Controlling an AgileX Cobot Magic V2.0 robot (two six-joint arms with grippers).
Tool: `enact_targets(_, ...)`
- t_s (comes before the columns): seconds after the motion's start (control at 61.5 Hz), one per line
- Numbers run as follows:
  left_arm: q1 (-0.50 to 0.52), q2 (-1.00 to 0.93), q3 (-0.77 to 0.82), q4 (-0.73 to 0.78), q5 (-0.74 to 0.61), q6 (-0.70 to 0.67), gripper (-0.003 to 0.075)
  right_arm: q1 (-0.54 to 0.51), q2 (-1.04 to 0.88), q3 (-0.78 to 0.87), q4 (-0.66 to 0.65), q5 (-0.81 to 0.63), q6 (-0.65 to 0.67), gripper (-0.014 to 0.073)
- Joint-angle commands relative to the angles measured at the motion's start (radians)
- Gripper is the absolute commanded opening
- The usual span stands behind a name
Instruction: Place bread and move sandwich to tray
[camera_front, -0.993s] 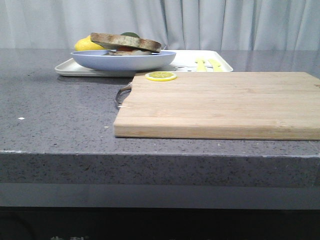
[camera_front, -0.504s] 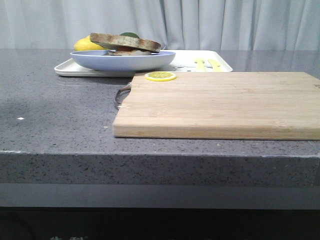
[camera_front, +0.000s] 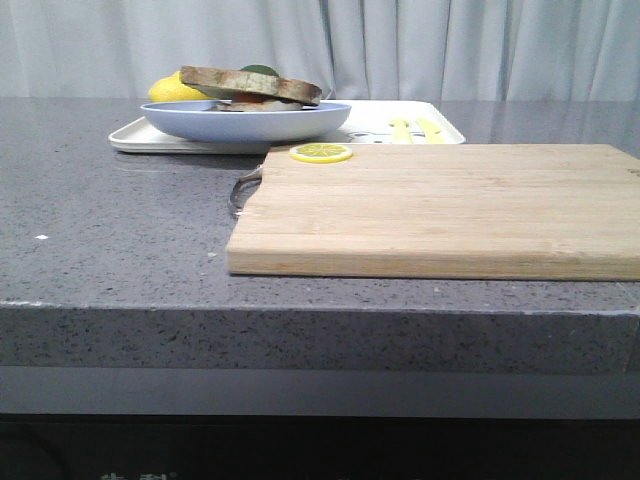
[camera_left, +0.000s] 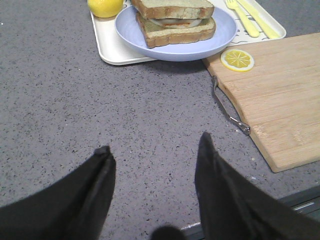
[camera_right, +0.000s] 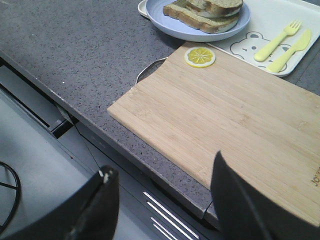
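The sandwich (camera_front: 250, 87) lies on a round pale blue plate (camera_front: 246, 121): a plain bread slice (camera_left: 172, 7) on top, fried egg, and a second slice below. The plate rests on the left end of the white tray (camera_front: 135, 137), its near rim over the tray's edge. The sandwich (camera_right: 206, 11) and the tray (camera_right: 280, 22) also show in the right wrist view. My left gripper (camera_left: 155, 142) is open and empty above bare counter, well short of the plate (camera_left: 175, 49). My right gripper (camera_right: 164, 165) is open and empty over the counter's front edge.
A light wooden cutting board (camera_front: 440, 205) with a metal handle (camera_left: 227, 107) lies in front of the tray, a lemon slice (camera_front: 321, 152) on its far left corner. A yellow fork and knife (camera_right: 282, 42) lie on the tray. A whole lemon (camera_left: 105, 6) sits behind the plate.
A shadow on the left part of the counter has drawn off. The plate, tray and board have not moved.
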Motion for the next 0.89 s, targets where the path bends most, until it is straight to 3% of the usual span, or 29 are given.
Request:
enact_targets(0.0, -0.008, -0.027, -0.008, -0.013, -0.083, 0.006, 0.0365, -0.004, -0.001, -0.021, 0.005, -0.068, -0.001, 0.0435)
enact_targets(0.586, -0.008, -0.029, -0.004, 0.060, -0.124, 0.006, 0.0365, -0.004, 0.003, -0.021, 0.009, -0.068, -0.001, 0.0423)
enact_targets(0.7, -0.008, -0.029, -0.004, 0.060, -0.137, 0.006, 0.0340, -0.004, 0.003, -0.021, 0.009, -0.068, -0.001, 0.0308)
enact_targets(0.879, -0.008, -0.029, -0.004, 0.060, -0.154, 0.006, 0.0148, -0.004, 0.003, -0.021, 0.009, -0.064, -0.001, 0.0052)
